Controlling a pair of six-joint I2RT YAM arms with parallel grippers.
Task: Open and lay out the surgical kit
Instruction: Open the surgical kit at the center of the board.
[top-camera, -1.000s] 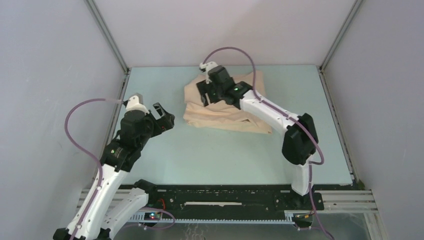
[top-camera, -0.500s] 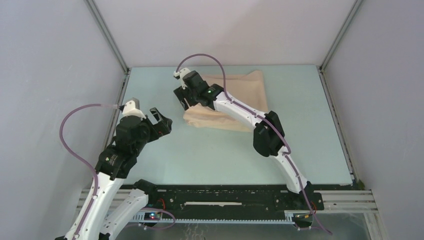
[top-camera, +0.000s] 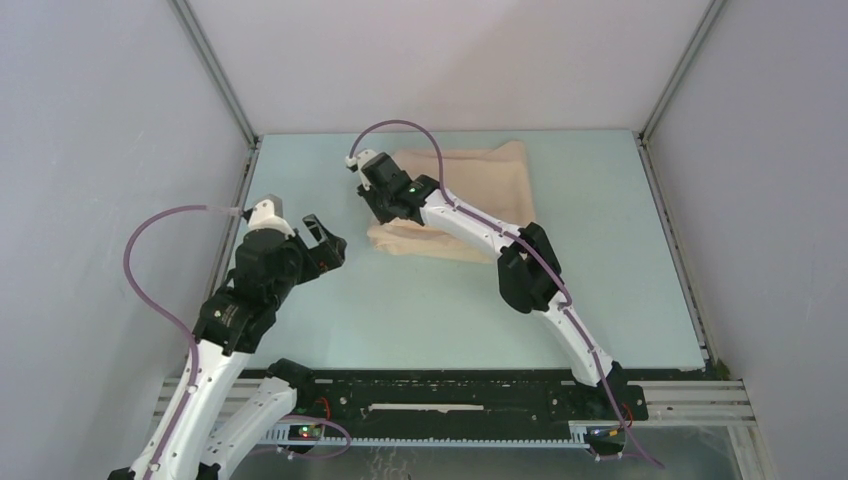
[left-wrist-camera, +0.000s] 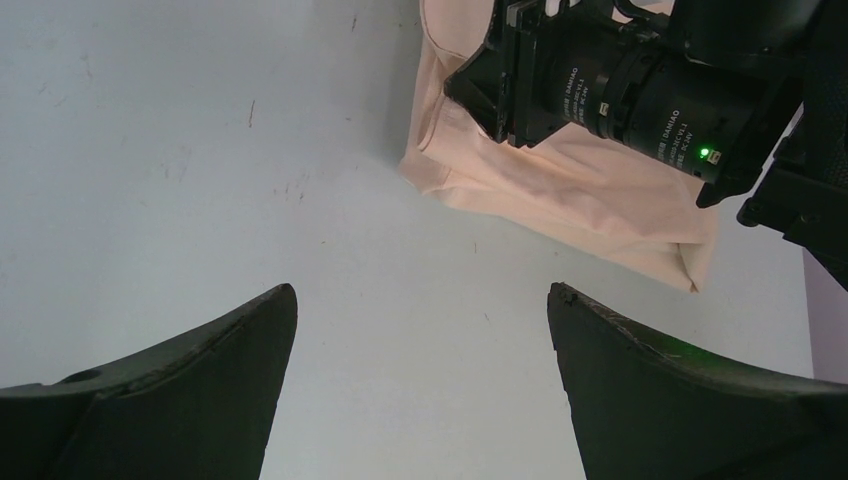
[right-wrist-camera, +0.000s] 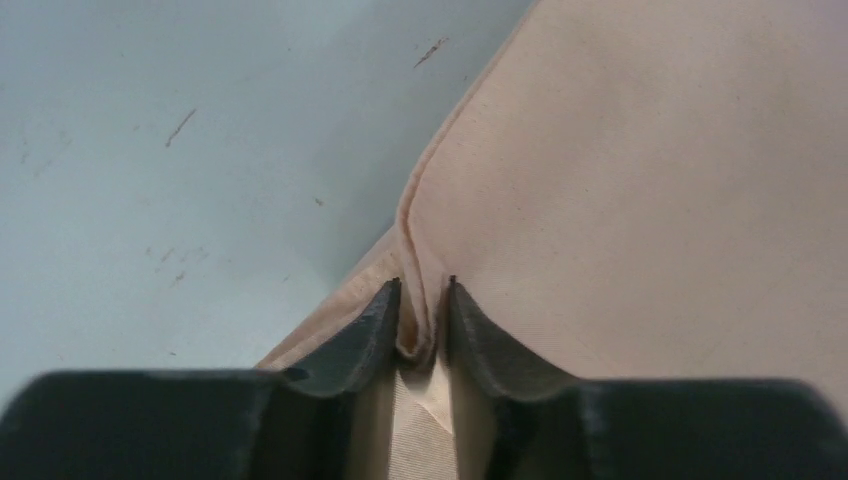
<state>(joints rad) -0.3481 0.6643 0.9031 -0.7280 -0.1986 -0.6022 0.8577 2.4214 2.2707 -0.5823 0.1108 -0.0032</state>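
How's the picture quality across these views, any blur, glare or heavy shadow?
Top external: soft even light, no glare, cloth crisp. Left wrist: the open left gripper is dark and featureless; a soft shadow falls beside the cloth. Right wrist: the right gripper, pinching a cloth fold, looks soft up close; table scuffs are clear.

The table is bare across the lower centre and right of the top view. The cloth fills the upper centre. The right arm slants over it from the lower right and bars the near approach. A narrow bare strip lies between the left gripper and the cloth's left edge. Walls close the left, right and top.
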